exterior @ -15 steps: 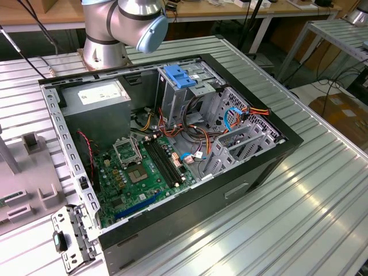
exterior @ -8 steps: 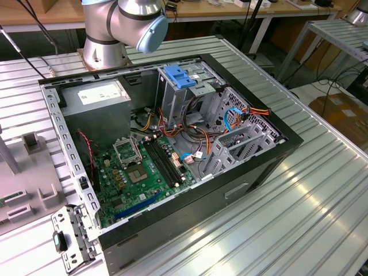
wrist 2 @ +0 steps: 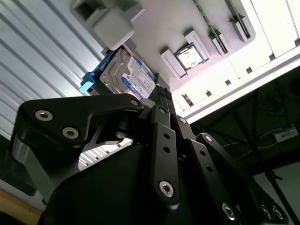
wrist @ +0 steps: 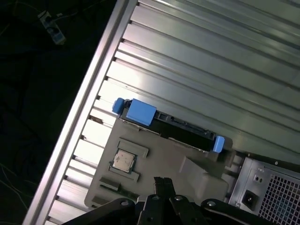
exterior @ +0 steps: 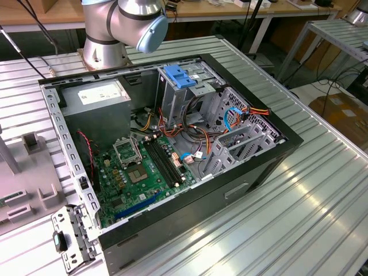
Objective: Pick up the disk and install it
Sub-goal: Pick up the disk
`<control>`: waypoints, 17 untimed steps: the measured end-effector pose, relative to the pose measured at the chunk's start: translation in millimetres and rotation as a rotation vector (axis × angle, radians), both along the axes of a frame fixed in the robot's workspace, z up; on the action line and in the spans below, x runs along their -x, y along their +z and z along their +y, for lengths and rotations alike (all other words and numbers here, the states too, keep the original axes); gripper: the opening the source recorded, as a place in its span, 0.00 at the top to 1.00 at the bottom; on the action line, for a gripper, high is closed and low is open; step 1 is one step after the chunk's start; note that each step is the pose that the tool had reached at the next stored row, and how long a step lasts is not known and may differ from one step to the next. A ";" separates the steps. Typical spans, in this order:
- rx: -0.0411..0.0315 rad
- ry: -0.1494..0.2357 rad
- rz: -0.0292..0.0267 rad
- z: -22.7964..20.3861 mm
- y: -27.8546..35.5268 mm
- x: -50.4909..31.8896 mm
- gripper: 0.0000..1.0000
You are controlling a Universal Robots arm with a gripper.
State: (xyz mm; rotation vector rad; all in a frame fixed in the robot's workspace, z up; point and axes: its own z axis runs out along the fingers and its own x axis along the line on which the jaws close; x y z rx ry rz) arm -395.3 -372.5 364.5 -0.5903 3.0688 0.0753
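Gripper (wrist: pixel 162 180): fingers pressed together, nothing held, above the grey tray (wrist: pixel 154 161). Just beyond, the disk (wrist: pixel 180 129) sits at the tray's edge, long axis along the table (wrist: pixel 211 61) ribs, blue rails (wrist: pixel 140 112) at both ends. It shows edge-on in the first wrist view, while the second wrist view shows its label (wrist 2: pixel 136 77). Exterior view: open case (exterior: pixel 172 144) mid-frame, arm base (exterior: pixel 115 29) upper left.

Work surface: ribbed aluminium table (exterior: pixel 322 190), slats running lengthwise, bright glare on them. Second slatted metal table (exterior: pixel 339 34) stands apart at the exterior view's right. Long wooden bench (exterior: pixel 241 12) runs along the back on pale legs. On the floor (exterior: pixel 313 95) between them: cardboard box (exterior: pixel 345 112), loose black cables (exterior: pixel 339 86).
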 end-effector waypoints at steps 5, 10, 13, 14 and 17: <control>0.0000 0.036 -0.0001 0.0 0.0 0.0 0.89; 0.0000 0.071 0.0000 0.0 0.0 0.0 0.89; 0.0000 0.091 0.0000 0.0 0.0 0.0 0.89; 0.0000 0.101 0.0000 0.0 0.0 0.0 0.89; 0.0000 0.120 0.0000 0.0 0.0 0.0 0.89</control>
